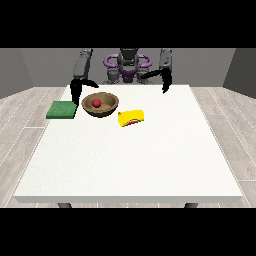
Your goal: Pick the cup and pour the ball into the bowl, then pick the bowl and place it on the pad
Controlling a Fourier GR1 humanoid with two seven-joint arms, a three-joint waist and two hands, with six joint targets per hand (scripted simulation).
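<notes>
Across the middle of the view stretches the white table (130, 160), its near edge toward the camera and its far edge under the robot (127, 65), which stands small at the top. Two of the table's legs show only as short dark stubs below the near edge; the rest of them is cut off.

On the table's far left part sits the brown bowl (101, 105), upright, its open mouth facing up. The red ball (97, 103) lies inside it, near the middle. Just left of the bowl, close but apart from it, the green pad (61, 110) lies flat near the table's left edge.

Just right of the bowl and a little nearer the camera, the yellow cup (131, 117) lies on its side. Its long axis runs roughly left to right across the view, slightly tilted. A reddish patch shows along its lower side, but which end is the mouth is hard to make out.

Over the far left of the table, the hand at the view's left (76, 92) hangs beside the bowl's left rim, above the pad's far edge; whether it touches the bowl cannot be told, nor whether its fingers are open or curled. Near the far edge, the hand at the view's right (165, 85) hangs well apart from the cup, pointing down; its fingers too are too small to read.
</notes>
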